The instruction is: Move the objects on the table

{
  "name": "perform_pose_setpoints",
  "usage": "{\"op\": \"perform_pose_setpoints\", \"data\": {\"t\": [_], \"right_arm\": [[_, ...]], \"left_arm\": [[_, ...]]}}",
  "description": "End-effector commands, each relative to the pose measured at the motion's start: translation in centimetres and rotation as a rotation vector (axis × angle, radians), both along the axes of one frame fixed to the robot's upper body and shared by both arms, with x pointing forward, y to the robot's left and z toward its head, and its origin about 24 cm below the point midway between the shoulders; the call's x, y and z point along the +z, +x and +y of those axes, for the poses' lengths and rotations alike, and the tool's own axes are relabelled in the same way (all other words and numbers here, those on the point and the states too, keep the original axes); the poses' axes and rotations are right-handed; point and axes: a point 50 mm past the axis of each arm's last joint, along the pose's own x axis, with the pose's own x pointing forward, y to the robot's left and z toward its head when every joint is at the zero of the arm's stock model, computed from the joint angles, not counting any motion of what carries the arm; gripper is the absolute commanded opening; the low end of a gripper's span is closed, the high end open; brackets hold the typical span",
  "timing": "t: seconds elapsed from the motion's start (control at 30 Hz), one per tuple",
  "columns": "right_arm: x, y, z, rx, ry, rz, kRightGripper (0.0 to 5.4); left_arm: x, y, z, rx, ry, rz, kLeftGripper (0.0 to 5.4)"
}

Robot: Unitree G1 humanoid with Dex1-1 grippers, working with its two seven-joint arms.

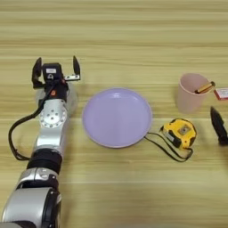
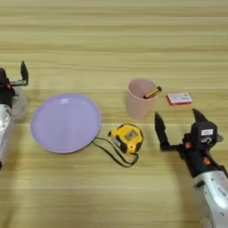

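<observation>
My left gripper is open at the left of the table, its two black fingers spread wide. A clear tape roll lies under its wrist, mostly hidden by the arm. A pink cup with an orange-brown pen leaning in it stands right of centre. The yellow-and-black tape measure lies in front of the cup, its black cord loop trailing left and toward me. My right gripper is open just right of the tape measure and in front of the cup, touching neither.
A lilac plate holding nothing sits between the left arm and the tape measure. A small red-and-white box lies right of the cup. Bare wood stretches across the far half of the table.
</observation>
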Motion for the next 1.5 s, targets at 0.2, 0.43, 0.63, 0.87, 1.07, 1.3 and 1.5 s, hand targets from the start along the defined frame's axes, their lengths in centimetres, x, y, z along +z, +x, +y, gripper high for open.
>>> {"op": "perform_pose_setpoints", "data": {"t": [0.2,0.43,0.63,0.87,1.07,1.3,1.5], "right_arm": [[-0.5,-0.2,2.9,0.214,0.03,0.043,5.4],[-2.1,0.5,4.5,0.272,-0.027,0.102,5.4],[-3.2,1.0,4.9,0.279,-0.069,0.136,5.4],[-4.4,1.8,5.2,0.278,-0.119,0.197,5.4],[-5.2,2.0,5.2,0.276,-0.129,0.24,5.4],[-5.9,2.1,5.5,0.293,-0.141,0.281,5.4],[-6.0,2.0,5.6,0.306,-0.139,0.281,4.76]], "left_arm": [[0.5,0.3,-0.5,-0.007,0.007,-0.032,5.39],[0.5,0.2,-0.7,-0.012,0.012,-0.029,5.39],[0.4,0.2,-0.9,-0.014,0.004,-0.028,5.39],[0.4,0.2,-1.1,-0.017,-0.004,-0.027,5.39],[0.4,0.3,-1.3,-0.017,-0.009,-0.026,5.39],[0.4,0.3,-1.4,-0.015,-0.01,-0.027,5.39],[0.4,0.2,-1.5,-0.012,-0.009,-0.026,5.4]]}}
